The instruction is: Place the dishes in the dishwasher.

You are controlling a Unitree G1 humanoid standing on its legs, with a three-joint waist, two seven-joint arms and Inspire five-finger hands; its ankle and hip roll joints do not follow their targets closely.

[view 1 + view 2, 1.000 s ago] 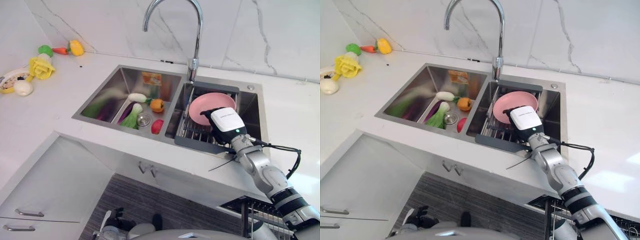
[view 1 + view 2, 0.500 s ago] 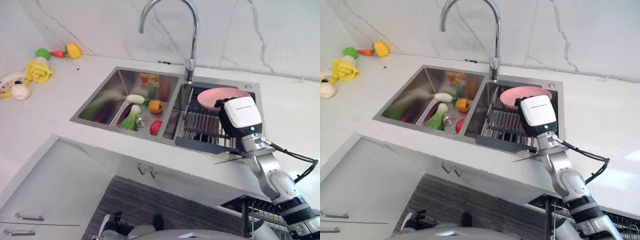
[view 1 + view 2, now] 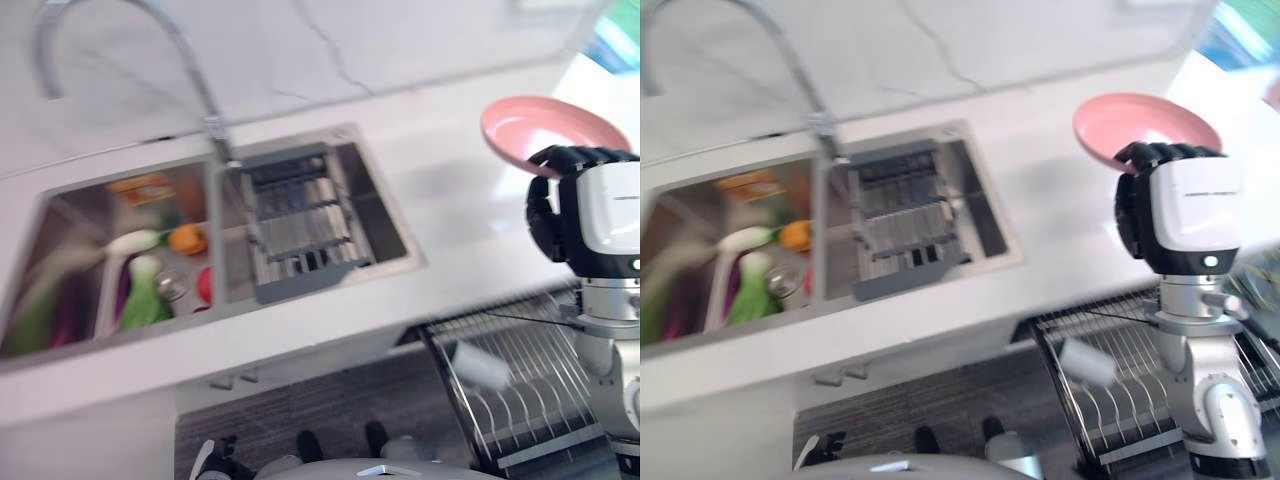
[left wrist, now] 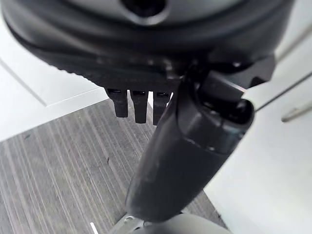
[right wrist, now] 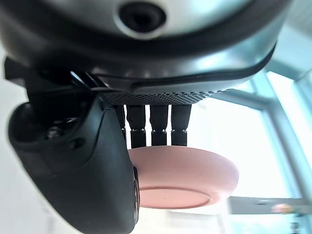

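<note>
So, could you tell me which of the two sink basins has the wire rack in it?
The right-hand basin, just right of the faucet, holds the wire rack; the left basin holds toy vegetables instead.

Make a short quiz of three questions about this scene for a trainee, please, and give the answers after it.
1. True or false: the right hand holds the pink plate with its fingers curled round the rim.
2. Where is the pink plate now? A) on the rack in the sink B) raised in the air above the counter C) set in the dishwasher rack
3. Fill in: the left hand hangs over a striped grey ____ and holds nothing.

Key: 1 true; 2 B; 3 floor.
</note>
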